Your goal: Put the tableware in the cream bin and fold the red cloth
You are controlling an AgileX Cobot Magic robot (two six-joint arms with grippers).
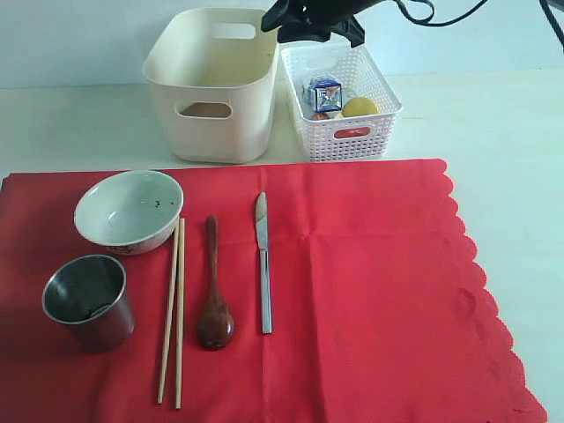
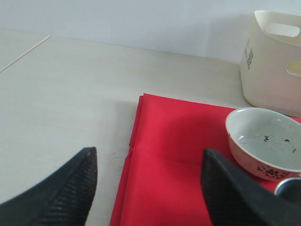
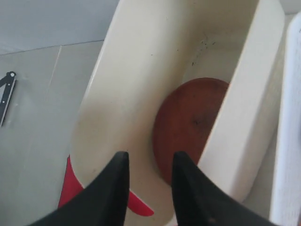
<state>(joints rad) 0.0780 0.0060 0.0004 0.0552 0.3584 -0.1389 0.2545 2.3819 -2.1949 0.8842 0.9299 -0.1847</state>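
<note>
1. Exterior view.
   - Five pieces lie on the red cloth. The ceramic bowl and steel cup are at the left side. Next come the chopsticks, the wooden spoon and the metal knife, in a row and apart from one another.
   - The cloth lies flat and unfolded, with its scalloped edge at the right.
   - The cream bin stands just past the cloth's far edge, with the white lattice basket close beside it.
   - The right arm hangs over the gap between the two containers.
   - The right half of the cloth is bare, and there is open tabletop beyond the scallops.

2. Left wrist view.
   - The left tool is spread wide and grips nothing.
   - It sits above the cloth's left edge, where the hem meets bare tabletop.
   - The bowl is just ahead, with the bin behind it and a sliver of the cup's rim at the frame edge.
   - There is plenty of clear room on the outer side.

3. Right wrist view.
   - The right tool has its fingers slightly parted and empty, poised over the bin's mouth.
   - The round brown plate lies on the bin floor.
   - The basket wall crowds one side.

4. Judgement.
   - One piece is binned and five are left to go. The fold comes last.
   - The bin rim and the neighbouring basket leave tight margins for drops.
</note>
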